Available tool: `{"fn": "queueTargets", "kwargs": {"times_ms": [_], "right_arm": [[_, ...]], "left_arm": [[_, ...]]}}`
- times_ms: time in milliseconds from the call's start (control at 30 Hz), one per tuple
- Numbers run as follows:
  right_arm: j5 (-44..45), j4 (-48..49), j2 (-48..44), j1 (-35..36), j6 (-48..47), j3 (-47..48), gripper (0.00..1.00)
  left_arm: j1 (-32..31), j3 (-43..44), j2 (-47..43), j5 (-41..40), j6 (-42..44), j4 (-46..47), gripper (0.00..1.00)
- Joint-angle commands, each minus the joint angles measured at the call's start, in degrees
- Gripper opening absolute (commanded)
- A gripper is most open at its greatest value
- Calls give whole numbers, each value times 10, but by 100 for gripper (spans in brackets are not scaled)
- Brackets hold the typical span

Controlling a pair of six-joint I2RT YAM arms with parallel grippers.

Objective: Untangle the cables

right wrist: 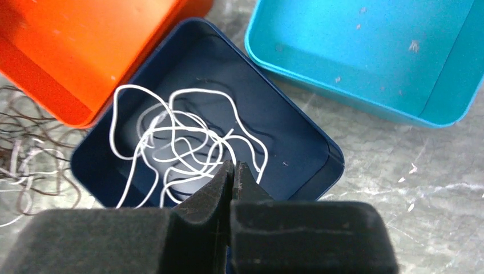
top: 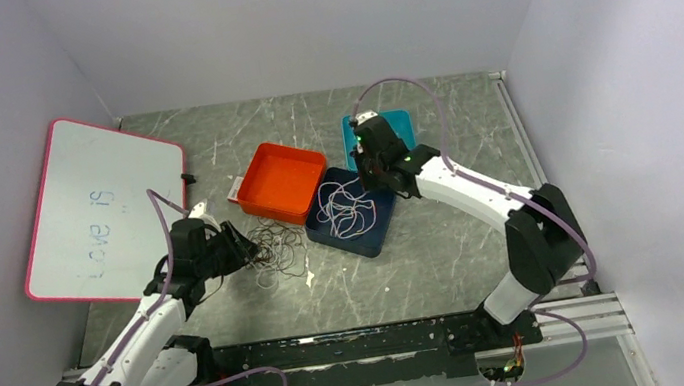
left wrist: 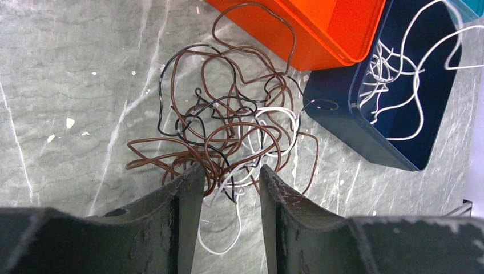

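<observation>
Closed right hand (right wrist: 233, 171) over white cable loops (right wrist: 177, 137) in navy tray (right wrist: 297, 140), beside orange tray (right wrist: 85, 45) and teal tray (right wrist: 365, 51).

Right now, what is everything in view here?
whiteboard: one, white with pink frame, leaning at left wall
orange tray: one, orange, middle of table
dark blue tray: one, navy, right of orange tray
teal tray: one, teal, behind dark blue tray
white cable: loose loops, white, inside dark blue tray
cable tangle: several strands, brown, black, white, on table
left pincer: one, dark, open at tangle's edge
right pincer: one, black, shut over dark blue tray
</observation>
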Motion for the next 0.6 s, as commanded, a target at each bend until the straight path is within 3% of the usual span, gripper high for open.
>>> {"fn": "queueTargets", "kwargs": {"times_ms": [0,233,567], "right_arm": [[25,-36,32,-3,-17,5,0],[71,-70,55,-4,-20,2,0],[58,-76,90,-3,-20,26,1]], "left_arm": [[0,3,2,-6,-6,12,46],[0,2,10,-6,-3,18,46],[-1,1,6,-9,-2,15,46]]}}
